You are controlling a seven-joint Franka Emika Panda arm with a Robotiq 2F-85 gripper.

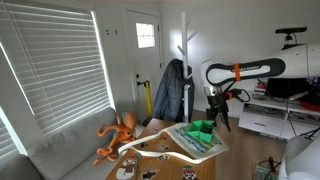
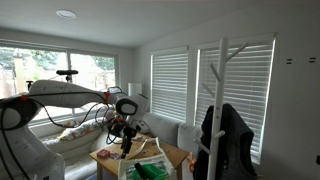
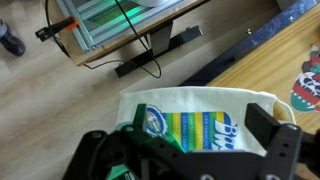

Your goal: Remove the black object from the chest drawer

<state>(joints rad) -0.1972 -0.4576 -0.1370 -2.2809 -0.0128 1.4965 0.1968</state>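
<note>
The bright green chest drawer (image 1: pixel 203 128) sits on a white printed tote bag (image 1: pixel 200 145) on the wooden table. It also shows in an exterior view (image 2: pixel 150 170), and in the wrist view (image 3: pixel 132 130) only its green edge shows at the lower left. My gripper (image 1: pixel 222 115) hangs just above and beside the drawer, and it shows too in an exterior view (image 2: pixel 125 138). In the wrist view the gripper (image 3: pixel 190 140) is open and empty, its fingers spread wide over the bag (image 3: pixel 200 115). I cannot make out the black object in any view.
An orange octopus plush (image 1: pixel 118 135) lies on a grey sofa (image 1: pixel 60 150) by the table. A coat rack with a dark jacket (image 1: pixel 172 88) stands behind. A white cabinet (image 1: pixel 270 120) stands beside the arm. The table edge (image 3: pixel 270 60) and the floor show in the wrist view.
</note>
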